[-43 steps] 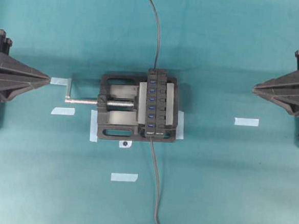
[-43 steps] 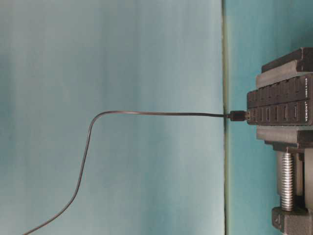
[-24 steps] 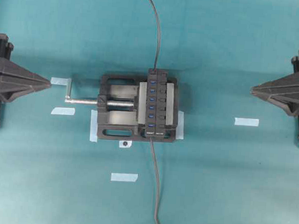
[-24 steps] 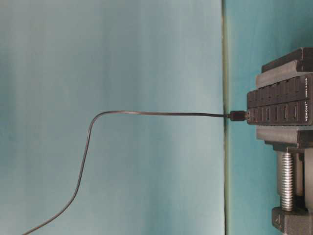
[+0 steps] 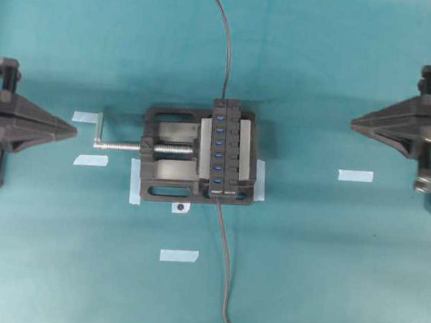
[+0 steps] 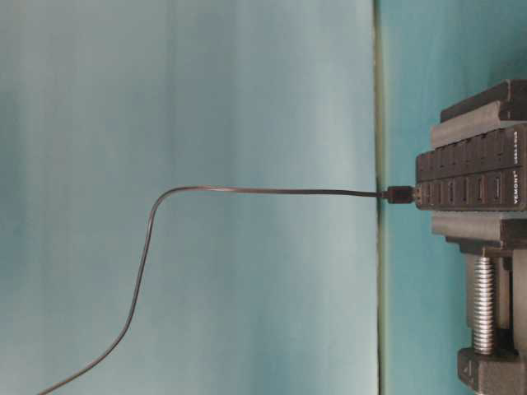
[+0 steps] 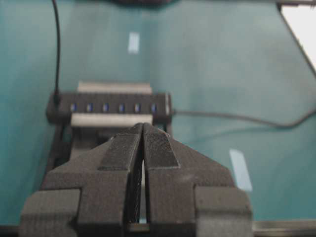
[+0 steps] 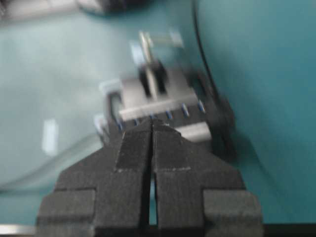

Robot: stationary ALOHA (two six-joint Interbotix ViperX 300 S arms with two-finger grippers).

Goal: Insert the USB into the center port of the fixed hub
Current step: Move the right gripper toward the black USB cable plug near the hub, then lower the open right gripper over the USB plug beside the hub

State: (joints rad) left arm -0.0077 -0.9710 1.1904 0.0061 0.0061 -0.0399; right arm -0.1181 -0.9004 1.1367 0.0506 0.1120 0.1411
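Note:
The fixed hub is a narrow black strip clamped upright in the middle of the table, its row of blue slots facing up. The center port has nothing in it. The USB is a small dark plug on a thin dark cable; it sits against the hub's far end, also seen from the left wrist. My left gripper is shut and holds nothing, far left of the hub. Far to the right, my right gripper is shut too, with nothing between its fingers.
A black vise with a silver screw holds the hub. The hub's grey lead runs from its near end toward the front edge. Pale tape strips lie on the teal cloth.
Both arms have started to move: the left gripper has shifted a little right and nearer, the right gripper a little left toward the hub. Hub and cables have not moved.

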